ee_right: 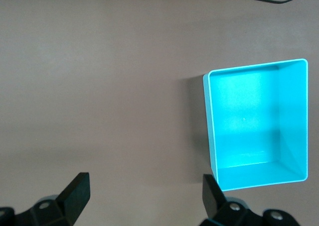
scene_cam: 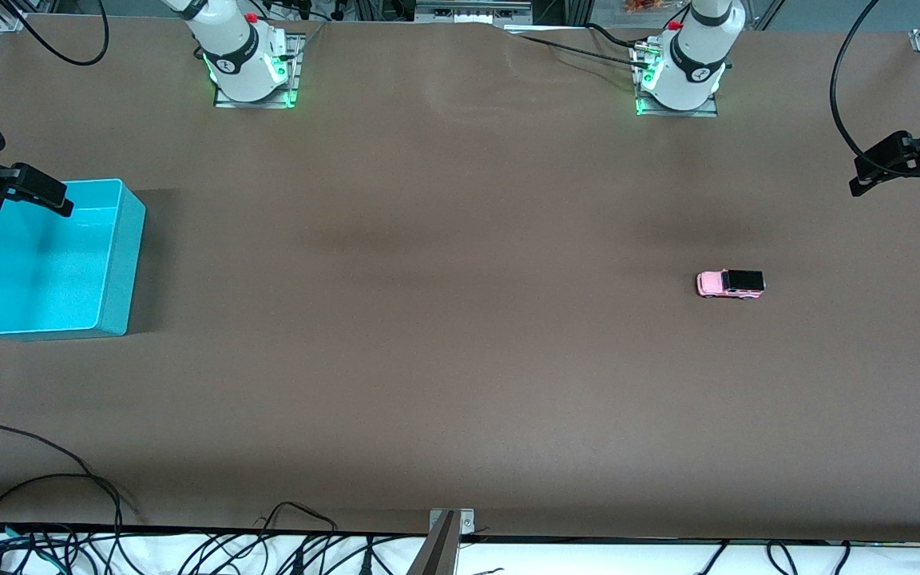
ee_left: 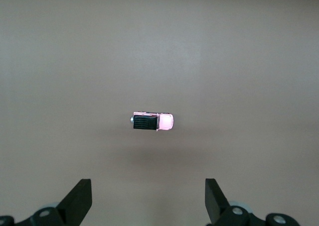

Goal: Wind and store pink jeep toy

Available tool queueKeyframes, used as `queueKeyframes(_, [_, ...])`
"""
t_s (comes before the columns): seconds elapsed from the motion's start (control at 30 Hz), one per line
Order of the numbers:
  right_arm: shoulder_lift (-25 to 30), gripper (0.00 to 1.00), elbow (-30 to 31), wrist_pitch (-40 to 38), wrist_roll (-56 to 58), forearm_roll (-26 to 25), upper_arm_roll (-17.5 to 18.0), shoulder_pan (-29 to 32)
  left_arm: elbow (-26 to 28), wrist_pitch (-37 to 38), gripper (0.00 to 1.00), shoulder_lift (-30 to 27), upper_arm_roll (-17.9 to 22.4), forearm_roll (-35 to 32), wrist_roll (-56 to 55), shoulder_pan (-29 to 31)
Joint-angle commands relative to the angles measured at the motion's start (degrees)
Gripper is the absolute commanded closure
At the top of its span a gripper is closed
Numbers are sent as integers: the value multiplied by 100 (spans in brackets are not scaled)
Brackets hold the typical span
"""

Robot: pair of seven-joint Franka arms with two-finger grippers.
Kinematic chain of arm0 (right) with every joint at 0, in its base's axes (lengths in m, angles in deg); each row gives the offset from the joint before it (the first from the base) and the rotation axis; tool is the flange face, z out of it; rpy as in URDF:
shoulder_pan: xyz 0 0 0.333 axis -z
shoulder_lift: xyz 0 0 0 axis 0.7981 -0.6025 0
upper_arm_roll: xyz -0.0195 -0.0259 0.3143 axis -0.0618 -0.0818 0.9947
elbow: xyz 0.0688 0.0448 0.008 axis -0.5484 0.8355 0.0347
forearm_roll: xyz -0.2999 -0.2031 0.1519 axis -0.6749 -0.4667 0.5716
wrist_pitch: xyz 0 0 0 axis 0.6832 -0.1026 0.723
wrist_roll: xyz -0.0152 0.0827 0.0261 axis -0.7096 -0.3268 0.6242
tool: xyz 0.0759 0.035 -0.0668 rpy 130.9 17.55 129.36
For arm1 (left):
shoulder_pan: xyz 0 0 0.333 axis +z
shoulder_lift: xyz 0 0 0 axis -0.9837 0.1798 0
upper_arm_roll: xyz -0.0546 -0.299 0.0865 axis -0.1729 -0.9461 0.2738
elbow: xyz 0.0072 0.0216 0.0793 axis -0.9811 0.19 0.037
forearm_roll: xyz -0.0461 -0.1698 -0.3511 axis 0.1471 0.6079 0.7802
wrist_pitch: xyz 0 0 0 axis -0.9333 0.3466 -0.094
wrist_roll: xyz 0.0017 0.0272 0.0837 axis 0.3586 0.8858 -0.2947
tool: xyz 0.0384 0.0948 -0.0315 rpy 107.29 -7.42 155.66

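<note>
The jeep toy (scene_cam: pixel 730 283) stands on the table (scene_cam: pixel 444 359) toward my left arm's end, well apart from the bin (scene_cam: pixel 120 263) at my right arm's end, both about equally near the front camera.

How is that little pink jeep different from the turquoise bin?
The pink jeep toy is tiny; the turquoise bin is far larger. The jeep is pink with a black roof, the bin plain turquoise. The jeep sits toward the left arm's end of the table, the bin at the right arm's. Both rest untouched on the table.
</note>
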Motion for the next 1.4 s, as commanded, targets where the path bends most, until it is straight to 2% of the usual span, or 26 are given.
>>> queueKeyframes(0.0, [65,0,-93,-168,82,115,-2,20,-217,154,0,99,-12,-115,6,15])
queueKeyframes(1.37, [100,0,-111,-195,99,106,-2,38,-217,163,0,99,-12,-115,6,6])
